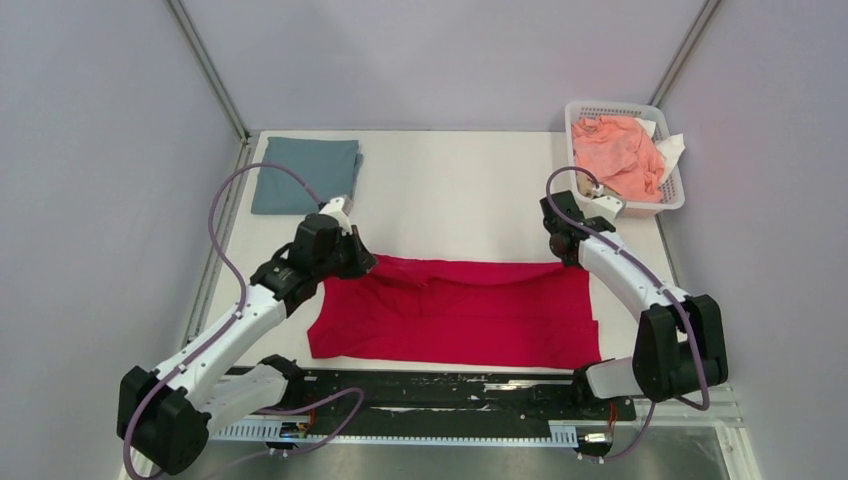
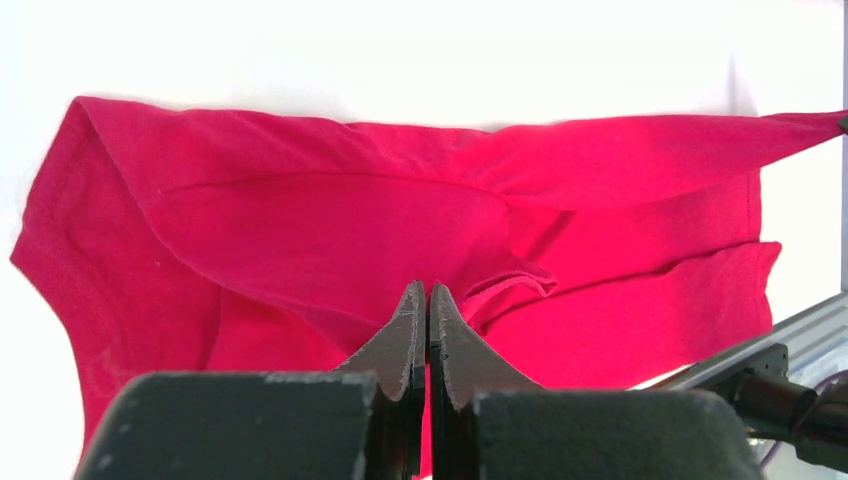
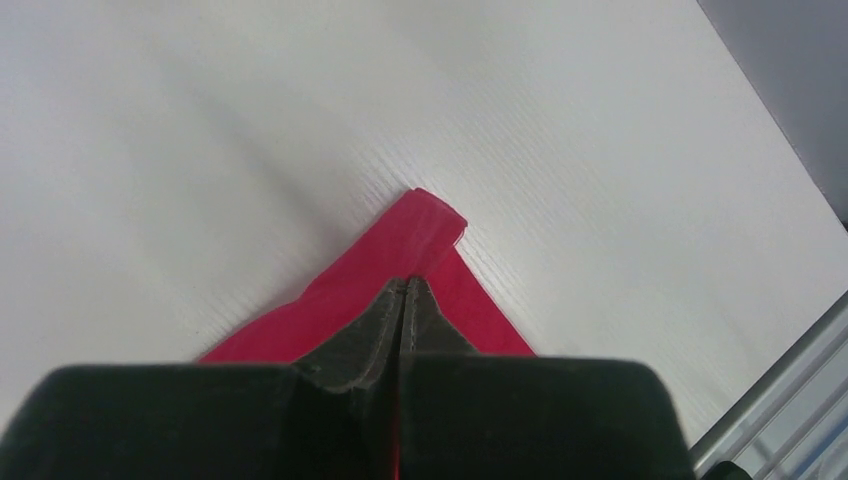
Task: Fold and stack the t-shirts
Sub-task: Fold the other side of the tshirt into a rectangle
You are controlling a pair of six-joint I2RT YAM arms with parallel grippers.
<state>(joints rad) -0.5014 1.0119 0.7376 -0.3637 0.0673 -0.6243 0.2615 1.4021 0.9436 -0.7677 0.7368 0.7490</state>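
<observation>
1. My left gripper [image 1: 368, 262] is clamped tight on the far-left edge of the crimson t-shirt [image 1: 460, 315].
2. My right gripper [image 1: 567, 255] pinches its far-right corner.
3. The shirt lies on the near half of the table, its far edge stretched between my two grippers.
4. The grey-blue t-shirt [image 1: 305, 172] sits folded at the far-left corner of the table [image 1: 450, 190].

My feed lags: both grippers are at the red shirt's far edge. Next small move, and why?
Probably draw both toward the near edge together: left gripper and right gripper each pinch a far corner of the red t-shirt, which lies spread wide.
</observation>
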